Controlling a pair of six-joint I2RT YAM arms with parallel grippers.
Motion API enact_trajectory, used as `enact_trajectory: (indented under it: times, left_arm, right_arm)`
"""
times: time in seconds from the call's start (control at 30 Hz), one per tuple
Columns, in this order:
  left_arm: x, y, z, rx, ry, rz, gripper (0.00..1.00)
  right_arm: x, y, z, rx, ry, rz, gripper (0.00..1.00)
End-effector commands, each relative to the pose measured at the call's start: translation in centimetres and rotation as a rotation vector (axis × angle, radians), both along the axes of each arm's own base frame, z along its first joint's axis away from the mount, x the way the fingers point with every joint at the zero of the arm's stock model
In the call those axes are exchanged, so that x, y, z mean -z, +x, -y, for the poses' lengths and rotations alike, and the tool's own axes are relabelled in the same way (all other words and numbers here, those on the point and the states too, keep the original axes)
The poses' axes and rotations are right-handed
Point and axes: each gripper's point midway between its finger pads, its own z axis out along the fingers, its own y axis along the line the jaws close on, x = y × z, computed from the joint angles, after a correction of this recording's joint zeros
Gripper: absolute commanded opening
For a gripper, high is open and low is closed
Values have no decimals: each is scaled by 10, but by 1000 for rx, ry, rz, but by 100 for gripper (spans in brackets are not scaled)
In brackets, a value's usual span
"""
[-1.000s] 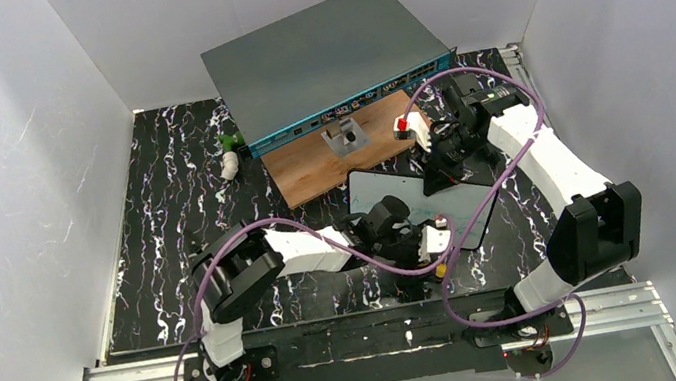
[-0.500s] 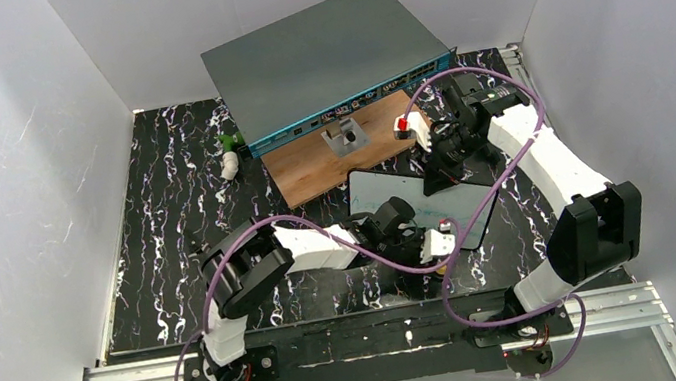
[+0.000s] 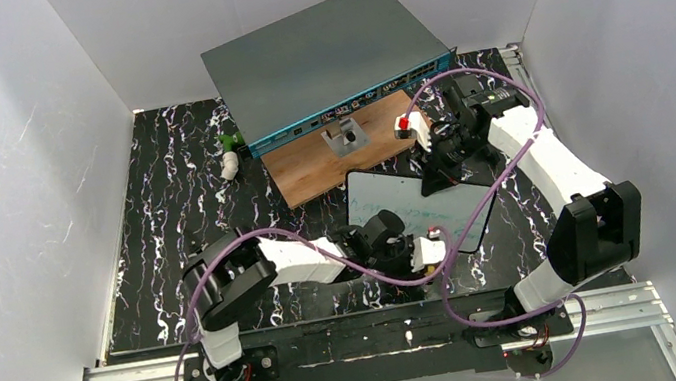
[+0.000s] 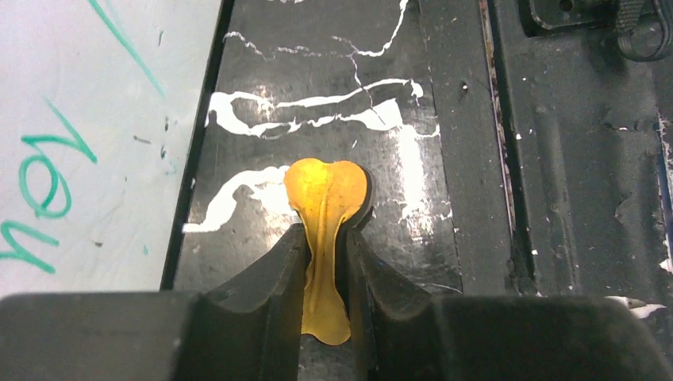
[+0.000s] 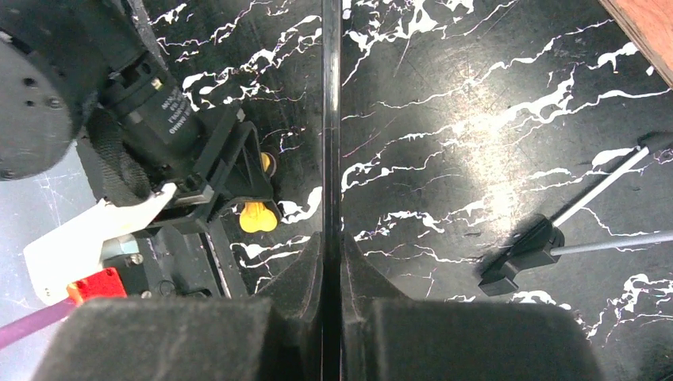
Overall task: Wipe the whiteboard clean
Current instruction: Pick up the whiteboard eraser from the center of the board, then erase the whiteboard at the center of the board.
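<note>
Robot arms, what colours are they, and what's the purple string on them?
Both the left arm and right arm have white shells with chunky black joints. The purple string is a cable looping along each arm. The fingers are black and wedge-shaped, and there is a small red tab by the right wrist.

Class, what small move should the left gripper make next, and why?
Probably slide the left gripper sideways onto the whiteboard: its yellow cloth is over the black table beside the rim, green writing is there to wipe, and the right gripper is shut on the board's edge.
</note>
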Motion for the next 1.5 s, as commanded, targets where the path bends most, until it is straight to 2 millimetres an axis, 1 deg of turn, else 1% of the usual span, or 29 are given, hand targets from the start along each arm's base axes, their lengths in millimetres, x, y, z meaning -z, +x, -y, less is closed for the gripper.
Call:
enact_trajectory:
  times: [0.0,0.07,0.1,0.17,0.27,0.4,0.43,0.47,0.53,0.63,0.73,0.8,0.9,1.03,1.07,1.17,1.27,1.4,1.47]
  left_arm:
    - [12,-3,-28,-114,91,6,0]
    - [11,-1,-34,-192,80,18,0]
    - [9,3,-39,-264,61,14,0]
    - [-12,14,-45,-420,-27,3,0]
    - [-35,31,-69,-664,-134,-8,0]
    - [-65,49,-98,-884,-311,-13,0]
    - [-73,52,-104,-916,-359,-7,0]
    - [-76,54,-113,-943,-396,3,0]
    - [-93,61,-124,-997,-485,27,0]
    - [-108,77,-139,-1092,-513,109,0]
    - [-120,97,-152,-1186,-528,239,0]
    - [-128,107,-157,-1238,-559,293,0]
    - [-128,122,-163,-1324,-563,334,0]
    - [-131,132,-163,-1376,-588,368,0]
    - [-129,134,-163,-1377,-574,382,0]
    - [-118,137,-165,-1394,-537,395,0]
    - [-101,135,-165,-1377,-503,371,0]
    - [-71,122,-172,-1357,-437,286,0]
    - [-59,113,-178,-1351,-416,244,0]
  right_arm:
    - [-1,-5,-5,6,32,-12,1]
    - [1,-5,-6,15,34,-19,1]
    - [1,-4,-7,22,37,-19,1]
    - [2,0,-8,45,39,-21,1]
    - [3,3,-13,84,63,-40,1]
    - [4,3,-21,118,106,-90,1]
    - [4,2,-23,120,117,-102,1]
    - [4,1,-25,117,131,-112,1]
    - [5,-3,-29,109,147,-133,1]
    - [7,-6,-34,99,154,-149,1]
    - [10,-9,-39,91,151,-161,1]
    - [11,-9,-42,91,154,-164,1]
    - [11,-9,-43,102,157,-167,1]
    - [11,-9,-43,110,162,-166,1]
    - [11,-9,-43,110,163,-162,1]
    - [11,-9,-44,109,164,-167,1]
    - [11,-9,-43,111,162,-167,1]
    - [11,-9,-43,113,160,-164,1]
    - [11,-9,-43,112,160,-166,1]
